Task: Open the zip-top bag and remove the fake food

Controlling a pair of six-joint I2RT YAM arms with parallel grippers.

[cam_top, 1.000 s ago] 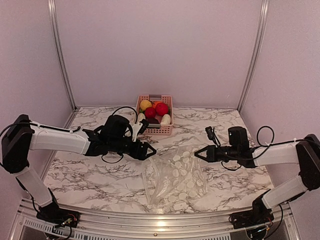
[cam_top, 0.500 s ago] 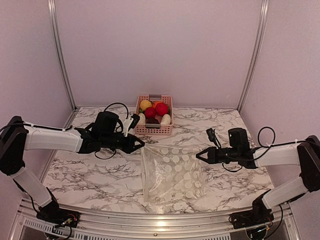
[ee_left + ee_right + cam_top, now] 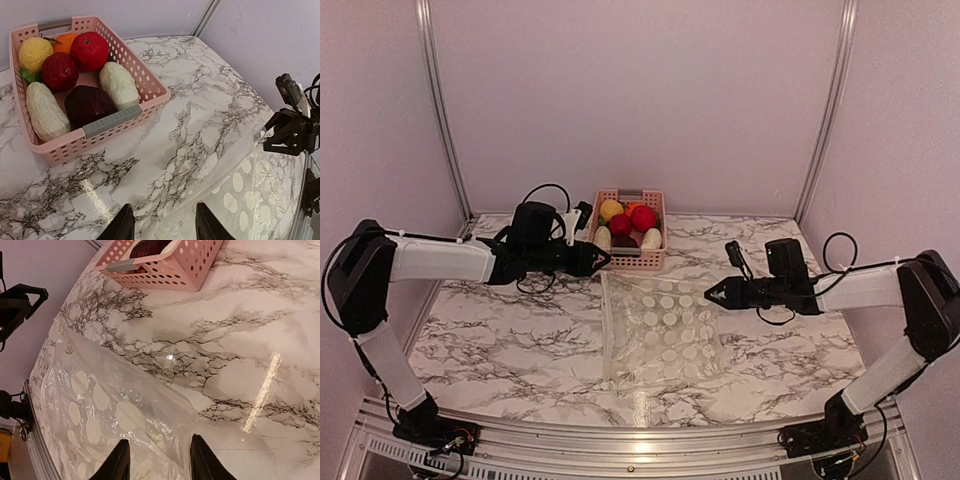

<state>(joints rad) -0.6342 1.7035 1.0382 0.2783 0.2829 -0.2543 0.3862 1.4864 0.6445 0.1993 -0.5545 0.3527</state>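
Observation:
The zip-top bag (image 3: 660,330), clear with white dots, lies flat on the marble table and looks empty. It also shows in the left wrist view (image 3: 250,195) and the right wrist view (image 3: 95,405). The fake food (image 3: 628,222) sits in the pink basket (image 3: 631,260): yellow, orange, red, dark red, white and dark brown pieces (image 3: 90,102). My left gripper (image 3: 603,260) is open and empty, just off the bag's far left corner (image 3: 162,227). My right gripper (image 3: 710,295) is open over the bag's far right edge (image 3: 157,460).
The pink basket (image 3: 107,122) stands at the back middle of the table, close behind my left gripper; it also shows in the right wrist view (image 3: 170,270). Purple walls with metal posts (image 3: 440,110) enclose the table.
The bag went from bunched up between the grippers to spread flat on the table. My left gripper let go and drew back left towards the basket. My right gripper shifted slightly back and left.

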